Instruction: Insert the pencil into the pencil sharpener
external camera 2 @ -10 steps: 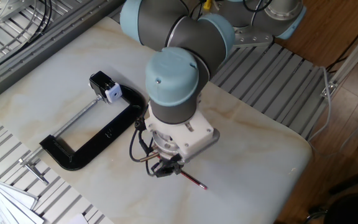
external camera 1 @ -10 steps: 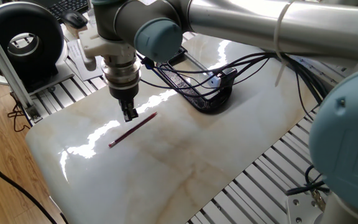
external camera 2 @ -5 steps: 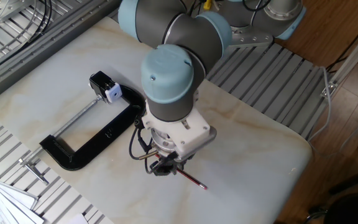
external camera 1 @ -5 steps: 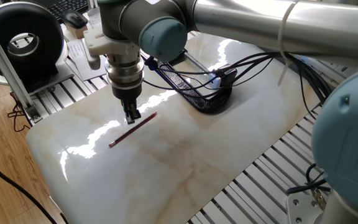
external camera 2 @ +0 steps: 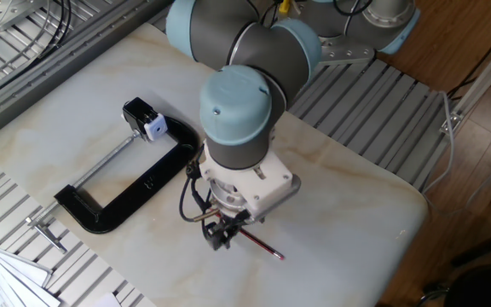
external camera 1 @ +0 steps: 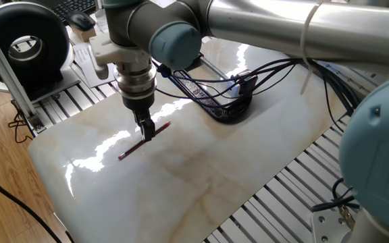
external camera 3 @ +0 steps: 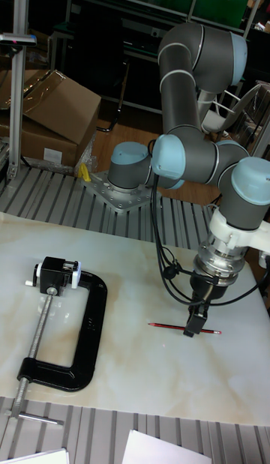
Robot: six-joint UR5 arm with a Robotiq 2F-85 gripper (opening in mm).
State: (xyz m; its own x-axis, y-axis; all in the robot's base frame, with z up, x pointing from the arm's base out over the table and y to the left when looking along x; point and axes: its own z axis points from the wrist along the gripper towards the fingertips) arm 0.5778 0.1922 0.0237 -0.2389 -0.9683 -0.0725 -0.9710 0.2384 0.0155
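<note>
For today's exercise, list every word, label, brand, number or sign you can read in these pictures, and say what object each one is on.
None can be read.
The clamp has raised marks along its frame, too small and blurred to read.
The papers by the table edge show no legible print.
The pencil, sharpener and gripper show no text.

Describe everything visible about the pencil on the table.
The pencil is a thin, straight, dark-red stick lying flat on the pale marble-look tabletop. One end shows a darker tip. It lies well apart from the black C-clamp and the pencil sharpener held in it. The gripper is down at the pencil's middle, its fingers hiding part of the shaft; whether they have closed on it cannot be told. Nothing else touches it.
</note>
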